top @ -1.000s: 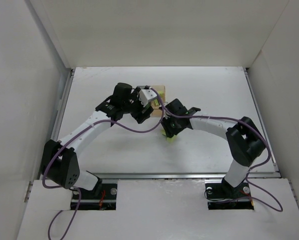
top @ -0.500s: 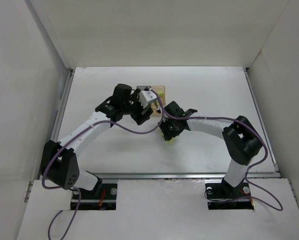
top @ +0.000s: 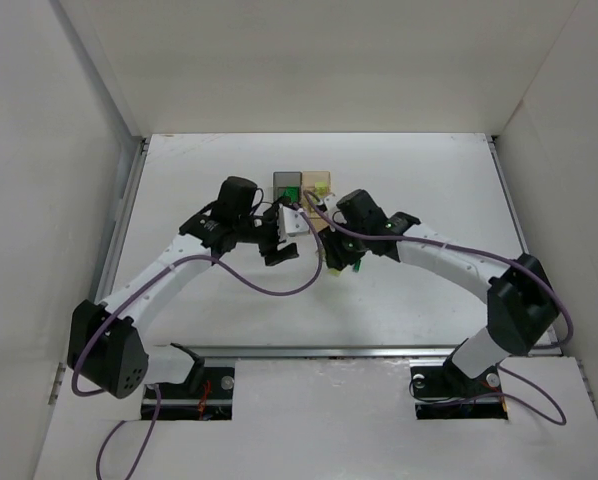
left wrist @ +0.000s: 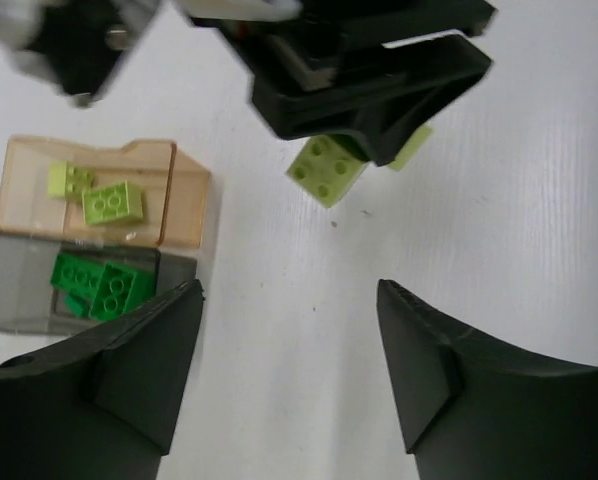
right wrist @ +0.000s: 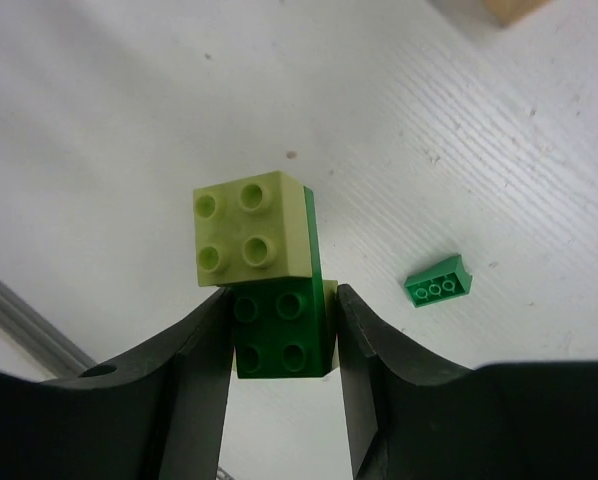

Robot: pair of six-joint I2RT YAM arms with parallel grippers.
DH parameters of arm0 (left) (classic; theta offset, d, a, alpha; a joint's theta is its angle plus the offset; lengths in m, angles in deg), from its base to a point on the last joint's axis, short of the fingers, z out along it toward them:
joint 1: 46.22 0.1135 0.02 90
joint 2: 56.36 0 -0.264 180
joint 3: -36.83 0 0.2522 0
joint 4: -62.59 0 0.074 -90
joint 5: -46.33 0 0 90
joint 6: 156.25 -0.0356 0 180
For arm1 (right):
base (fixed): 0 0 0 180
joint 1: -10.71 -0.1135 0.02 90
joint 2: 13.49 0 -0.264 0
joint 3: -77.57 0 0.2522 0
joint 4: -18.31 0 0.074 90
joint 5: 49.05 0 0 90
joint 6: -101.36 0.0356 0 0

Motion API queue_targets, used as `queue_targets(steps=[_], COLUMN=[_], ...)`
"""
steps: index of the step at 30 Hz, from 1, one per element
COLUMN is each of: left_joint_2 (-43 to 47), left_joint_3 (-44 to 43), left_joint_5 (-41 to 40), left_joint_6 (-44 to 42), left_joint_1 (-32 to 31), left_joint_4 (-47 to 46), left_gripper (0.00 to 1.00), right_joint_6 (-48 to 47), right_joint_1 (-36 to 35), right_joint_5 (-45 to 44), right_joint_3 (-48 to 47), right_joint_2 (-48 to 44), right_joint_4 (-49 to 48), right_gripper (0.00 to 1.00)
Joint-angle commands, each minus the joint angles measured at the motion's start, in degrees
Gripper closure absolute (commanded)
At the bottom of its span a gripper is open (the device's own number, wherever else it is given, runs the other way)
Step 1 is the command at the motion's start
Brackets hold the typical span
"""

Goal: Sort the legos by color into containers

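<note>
The right pincer (right wrist: pixel 281 302) is closed on a dark green brick (right wrist: pixel 279 342), one finger on each side of it. A pale green brick (right wrist: pixel 249 240) sits against this brick just past the fingertips; I cannot tell if the two are joined. A small dark green brick (right wrist: pixel 438 285) lies alone on the worktop (left wrist: pixel 499 300) near them. The left pincer (left wrist: pixel 289 320) stands open and holds nothing. The grey box (left wrist: pixel 14 292) and the tan box (left wrist: pixel 184 200) stand side by side, touching, toward the far edge of the worktop. Several dark green pieces (left wrist: pixel 104 285) lie in the grey box, and two pale pieces (left wrist: pixel 114 205) lie in the tan box.
</note>
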Motion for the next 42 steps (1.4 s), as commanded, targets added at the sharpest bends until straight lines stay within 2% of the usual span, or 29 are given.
queue_targets(steps=[1, 7, 10, 13, 17, 18, 21, 24, 29, 31, 38, 42], left_joint_2=[1.62, -6.29, -8.84, -10.76, -11.92, -11.92, -11.92, -12.54, -11.4, -9.55, -3.75, -5.15], left_joint_3=[-0.03, -8.11, -11.46, -12.78, -13.49, -13.49, -14.1, -16.29, -16.83, -16.04, -9.63, -9.79], left_joint_5=[9.86, 10.48, 11.01, 11.53, 11.53, 11.53, 12.94, 14.69, 24.44, 26.03, 26.83, 26.65], left_joint_6=[-10.38, -18.02, -21.9, -22.51, -23.13, -23.13, -23.75, -20.69, -11.2, -10.57, 7.88, 12.55], left_joint_1=[0.25, -1.5, -2.55, -3.09, -3.09, -3.09, -3.09, -3.09, 2.44, 2.45, 2.45, 2.45], left_joint_4=[3.57, 10.25, 14.03, 15.26, 16.32, 16.84, 16.85, 16.85, 13.6, 13.07, -8.25, -11.54], left_gripper=[0.3, 0.15, 0.11, 0.11, 0.18, 0.25, 0.36, 0.36, 0.29, 0.28, 0.28, 0.29], right_joint_6=[-2.34, -3.58, -4.1, -4.1, -4.1, -4.1, -4.1, -4.1, -3.05, -2.52, -2.52, -2.52], right_joint_1=[-0.82, -0.82, -0.82, -1.35, -1.35, -1.35, -1.35, -1.35, -1.35, -1.35, -1.35, -1.35], right_joint_5=[3.82, 8.3, 8.84, 10.06, 10.59, 11.12, 11.12, 11.12, 9.98, 9.45, 7.52, 8.83], right_joint_3=[-3.73, -6.46, -7.08, -7.7, -8.22, -8.22, -8.22, -8.84, -8.84, -8.84, -10.51, -10.51], right_joint_2=[-2.72, -3.24, -3.24, -3.77, -4.3, -5.0, -5.0, -5.52, -7.72, -9.57, -11.24, -11.24], right_joint_4=[0.75, 2.6, 2.6, 2.6, 2.6, 2.6, 2.07, 2.07, 1.37, 0.06, -0.04, -0.04], right_gripper=[1.0, 1.0, 1.0, 1.0, 1.0, 1.0, 1.0, 1.0, 1.0, 1.0, 1.0, 1.0])
